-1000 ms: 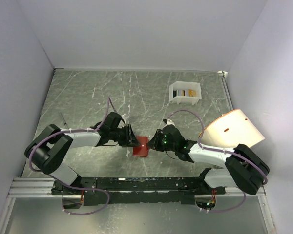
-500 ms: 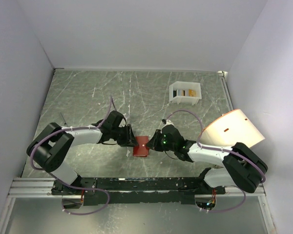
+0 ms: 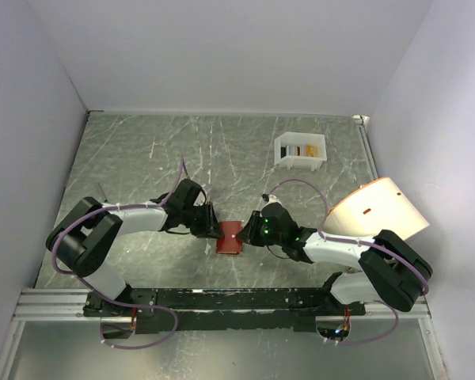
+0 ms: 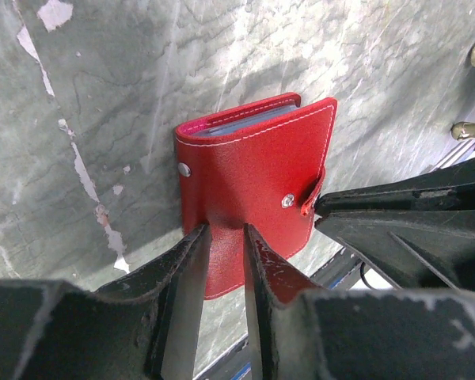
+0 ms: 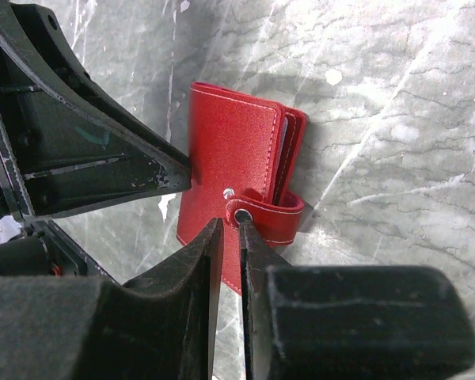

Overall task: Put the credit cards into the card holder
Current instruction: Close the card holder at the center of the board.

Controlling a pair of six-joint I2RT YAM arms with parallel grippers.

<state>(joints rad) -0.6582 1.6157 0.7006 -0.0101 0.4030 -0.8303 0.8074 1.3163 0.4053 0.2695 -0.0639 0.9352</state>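
Grey-green marbled surface [image 3: 142,158], white walls all round. Card holder [image 3: 229,237] is lying low-centre in the overhead view, btwn the two arms, folded shut w/ pale pockets peeking out at its open edge. Left fingers [image 4: 186,277] are sitting at its near edge w/ a narrow gap, red cover showing btwn them; can't tell from the wrist view if they're clamping it or only pinning it down. Right fingers [image 5: 198,261] are nearly together, still open at the end of the snap tab [image 5: 277,215], which is standing off its stud, i.e. unsnapped. Credit cards [image 3: 301,150] are sitting in a white box [image 3: 301,161], upper right of the overhead view, well apart from the holder.

Handling, as I'm judging it: holder is looking light & soft-covered, so it's prob. going to slide on this smooth surface and flex if pulled by one flap. Best hold = one side pinning the back cover flat, the other taking the front cover by its stitched edge near the tab, not the thin tab alone. Cards are prob. stiff, thin, slick: taking them by the edges, one at a time.
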